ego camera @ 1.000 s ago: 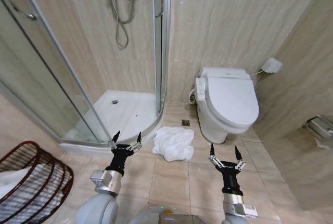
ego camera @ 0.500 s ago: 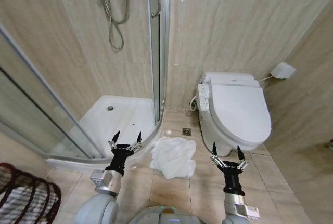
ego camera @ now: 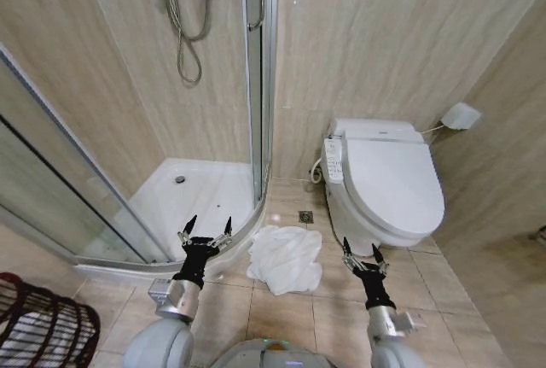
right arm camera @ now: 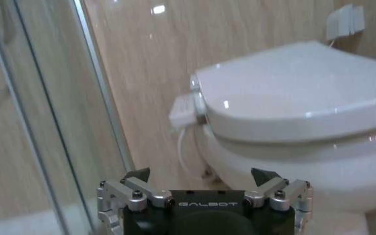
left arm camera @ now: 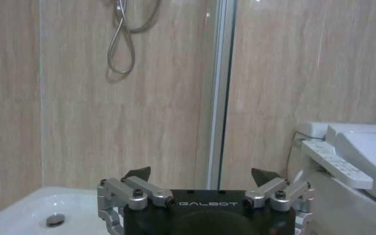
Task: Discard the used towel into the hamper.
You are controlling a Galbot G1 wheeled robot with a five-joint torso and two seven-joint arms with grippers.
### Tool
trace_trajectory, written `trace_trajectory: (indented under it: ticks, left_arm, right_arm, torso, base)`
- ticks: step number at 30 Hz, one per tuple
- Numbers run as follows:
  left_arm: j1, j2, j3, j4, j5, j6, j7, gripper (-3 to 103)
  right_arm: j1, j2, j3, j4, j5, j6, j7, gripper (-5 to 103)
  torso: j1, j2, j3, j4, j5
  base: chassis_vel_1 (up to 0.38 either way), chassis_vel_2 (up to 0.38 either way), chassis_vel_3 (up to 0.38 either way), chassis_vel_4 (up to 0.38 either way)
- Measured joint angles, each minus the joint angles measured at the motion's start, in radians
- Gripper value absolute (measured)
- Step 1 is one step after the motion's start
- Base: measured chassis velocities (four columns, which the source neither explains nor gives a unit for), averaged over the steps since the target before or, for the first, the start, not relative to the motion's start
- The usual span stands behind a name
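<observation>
Right end effector point(ego camera: 360, 248) swung toward one towel point(ego camera: 284, 258)

The towel point(ego camera: 284, 258) lies on the floor point(ego camera: 281, 317) between shower point(ego camera: 196, 193) and toilet point(ego camera: 388, 184) — the hamper point(ego camera: 43, 325) stands far left.

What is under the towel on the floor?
The towel lies crumpled on beige floor tiles, between the shower and the toilet. A small drain sits just beyond it. Whatever lies beneath the towel itself is covered, so I cannot tell.
</observation>
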Motion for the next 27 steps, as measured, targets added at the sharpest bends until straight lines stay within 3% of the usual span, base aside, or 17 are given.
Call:
trace_trajectory:
  ticks: [8,15,27]
  left_arm:
    - [0.000,0.000,0.000,0.000,0.000,0.000,0.000,100]
    - [0.000,0.000,0.000,0.000,0.000,0.000,0.000,100]
    - [0.000,0.000,0.000,0.000,0.000,0.000,0.000,100]
  right_arm:
    - [0.145,-0.010,-0.052,-0.165,-0.015,-0.076,-0.011,100]
    - [0.240,-0.046,-0.091,-0.279,-0.028,-0.100,-0.017,100]
    - [0.362,-0.081,-0.218,-0.410,-0.041,-0.085,-0.045,100]
  torso:
    - [0.000,0.000,0.000,0.0001,-0.0001]
    - [0.000,0.000,0.000,0.0001,-0.0002]
    - [0.000,0.000,0.000,0.0000,-0.0003]
  base:
    - [0.000,0.000,0.000,0.000]
    - [0.000,0.000,0.000,0.000]
    - [0.000,0.000,0.000,0.000]
